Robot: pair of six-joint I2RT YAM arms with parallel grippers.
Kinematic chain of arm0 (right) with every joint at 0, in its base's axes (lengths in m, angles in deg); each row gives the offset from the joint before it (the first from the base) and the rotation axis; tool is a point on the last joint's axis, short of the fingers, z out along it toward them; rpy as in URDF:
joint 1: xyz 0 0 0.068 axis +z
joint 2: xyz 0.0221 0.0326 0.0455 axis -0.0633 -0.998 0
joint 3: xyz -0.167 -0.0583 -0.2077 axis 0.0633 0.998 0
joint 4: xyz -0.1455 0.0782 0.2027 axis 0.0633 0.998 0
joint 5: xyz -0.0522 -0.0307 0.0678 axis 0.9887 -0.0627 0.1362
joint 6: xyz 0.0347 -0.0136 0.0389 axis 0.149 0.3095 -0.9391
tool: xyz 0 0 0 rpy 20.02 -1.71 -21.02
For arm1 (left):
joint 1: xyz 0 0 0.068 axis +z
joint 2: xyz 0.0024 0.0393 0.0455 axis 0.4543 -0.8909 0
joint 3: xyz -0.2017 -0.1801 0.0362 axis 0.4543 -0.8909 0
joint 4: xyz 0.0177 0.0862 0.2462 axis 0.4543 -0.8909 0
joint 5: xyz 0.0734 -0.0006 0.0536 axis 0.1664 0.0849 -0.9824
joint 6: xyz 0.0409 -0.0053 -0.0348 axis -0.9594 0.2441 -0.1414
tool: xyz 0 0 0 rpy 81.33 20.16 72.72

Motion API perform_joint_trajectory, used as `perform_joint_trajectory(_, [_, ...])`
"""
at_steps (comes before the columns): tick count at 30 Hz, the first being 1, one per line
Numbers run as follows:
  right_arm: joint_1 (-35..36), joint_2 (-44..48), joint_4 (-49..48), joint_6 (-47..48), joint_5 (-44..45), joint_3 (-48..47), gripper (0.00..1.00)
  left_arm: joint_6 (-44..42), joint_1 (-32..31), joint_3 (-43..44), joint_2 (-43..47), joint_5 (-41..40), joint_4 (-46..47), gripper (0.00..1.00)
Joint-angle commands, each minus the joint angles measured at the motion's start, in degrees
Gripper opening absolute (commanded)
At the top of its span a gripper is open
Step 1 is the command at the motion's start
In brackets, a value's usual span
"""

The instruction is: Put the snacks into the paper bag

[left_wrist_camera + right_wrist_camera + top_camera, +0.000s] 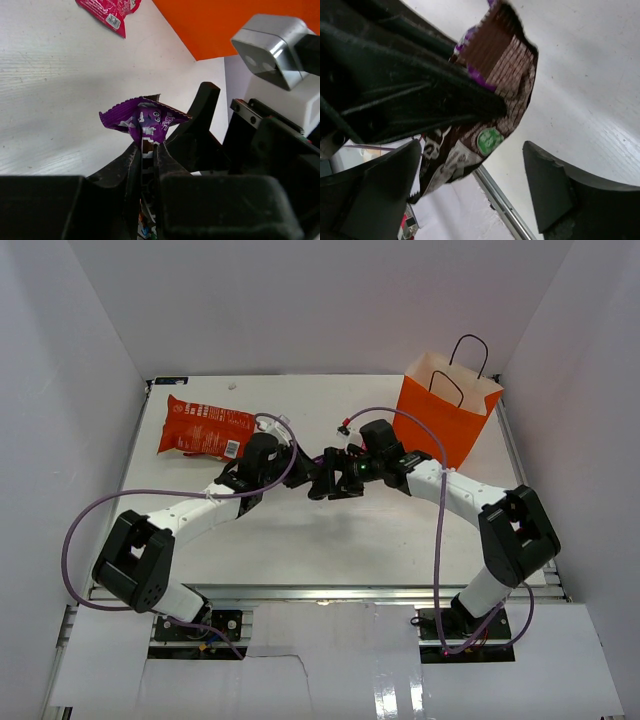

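The purple wrapper (145,119) is half hidden between the left jaws

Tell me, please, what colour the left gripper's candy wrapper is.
Purple candy wrapper; clearest in left wrist view.

White table (330,530) carries the red-orange chip bag (205,428) lying back-left, and the orange paper bag (445,410) upright back-right.

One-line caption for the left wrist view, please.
Left gripper pinching a purple candy wrapper, with the orange paper bag and red snack packet beyond.
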Motion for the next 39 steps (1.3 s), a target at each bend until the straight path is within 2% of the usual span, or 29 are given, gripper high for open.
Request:
perform_joint_trajectory(1, [0.09, -2.42, -3.38, -2.41, 1.64, -3.87, 0.85, 1.74, -0.49, -0.61, 3.02, -0.41, 1.52, 0.17])
perform_joint_trajectory(3, [0.09, -3.31, -3.55, -1.89, 2.33, -5.19, 0.77, 2.19, -0.49, -0.69, 2.93, -0.32, 1.52, 0.2])
perform_joint_trajectory(4, [0.09, -3.31, -3.47, -1.45, 2.78, -5.45, 0.68, 2.27, -0.49, -0.61, 3.1, -0.33, 1.52, 0.2])
perform_joint_trajectory(5, [0.09, -3.13, -3.55, -0.31, 3.13, -5.63, 0.63, 2.36, -0.49, -0.61, 3.1, -0.41, 1.52, 0.23])
perform_joint_trajectory(6, [0.09, -2.96, -3.55, 0.22, 4.0, -5.72, 0.51, 2.36, -0.49, -0.61, 3.28, -0.5, 1.52, 0.25])
perform_joint_trajectory(7, [0.09, -2.61, -3.64, 0.75, 4.27, -5.63, 0.46, 2.45, -0.49, -0.52, 3.54, -0.68, 1.52, 0.27])
perform_joint_trajectory(10, [0.18, -1.2, -5.13, 2.42, 4.54, -4.41, 0.25, 2.8, -0.49, -0.52, 3.98, -1.2, 1.52, 0.42])
perform_joint_trajectory(11, [0.09, -0.68, -5.4, 2.77, 4.54, -4.14, 0.22, 2.8, -0.49, -0.52, 4.24, -1.29, 1.52, 0.48])
perform_joint_trajectory(12, [0.18, -0.5, -5.4, 3.64, 4.62, -3.62, 0.15, 2.72, -0.49, -0.35, 4.51, -1.47, 1.52, 0.59])
perform_joint_trajectory(14, [0.0, 0.29, -5.66, 4.88, 4.36, -3.09, 0.11, 2.63, -0.49, -0.26, 5.73, -1.99, 1.52, 0.69])
perform_joint_trajectory(17, [-0.08, 2.04, -5.14, 11.02, 3.49, -3.17, 0.08, 0.44, -0.4, 1.05, 8.45, -5.93, 0.48, 0.87])
perform_joint_trajectory(18, [-0.26, 2.66, -3.57, 17.3, 3.48, -3.61, 0.08, -0.61, -0.31, 1.76, 9.34, -6.82, -0.14, 0.94])
perform_joint_trajectory(21, [-1.4, 5.3, 1.96, 33.47, 0.95, -8.69, 0.08, -5.7, 0.39, 5.0, 12.24, -9.72, -4.18, 0.98])
perform_joint_trajectory(22, [-3.06, 6.09, 6.25, 44.5, -0.02, -10.54, 0.08, -7.03, 0.65, 5.8, 12.94, -9.99, -5.15, 0.98])
perform_joint_trajectory(23, [-6.12, 7.75, 10.03, 48.96, -2.99, -14.56, 0.08, -9.48, 0.91, 6.85, 14.25, -10.34, -7.16, 0.98])
perform_joint_trajectory(24, [-6.15, 8.46, 10.07, 52.92, -4.67, -16.69, 0.08, -10.55, 1.0, 6.86, 14.88, -10.35, -7.35, 0.98])
perform_joint_trajectory(25, [-9.89, 9.43, 12.77, 57.57, -6.08, -19.06, 0.08, -11.69, 1.09, 7.21, 15.49, -9.74, -9.44, 0.98])
perform_joint_trajectory(30, [-21.6, 8.73, 16.31, 59.12, -6.54, -38.02, 0.08, -14.07, 1.27, 4.5, 18.48, -6.13, -12.98, 0.98])
perform_joint_trajectory(33, [-29.76, 8.12, 16.31, 57.44, -3.73, -43.23, 0.08, -12.23, 1.27, 0.55, 20.94, -3.41, -12.19, 0.98])
perform_joint_trajectory(39, [-37.86, 6.45, 16.31, 58.4, -1.27, -41.24, 0.1, -10.56, 1.27, -4.39, 22.97, -0.59, -8.32, 0.98])
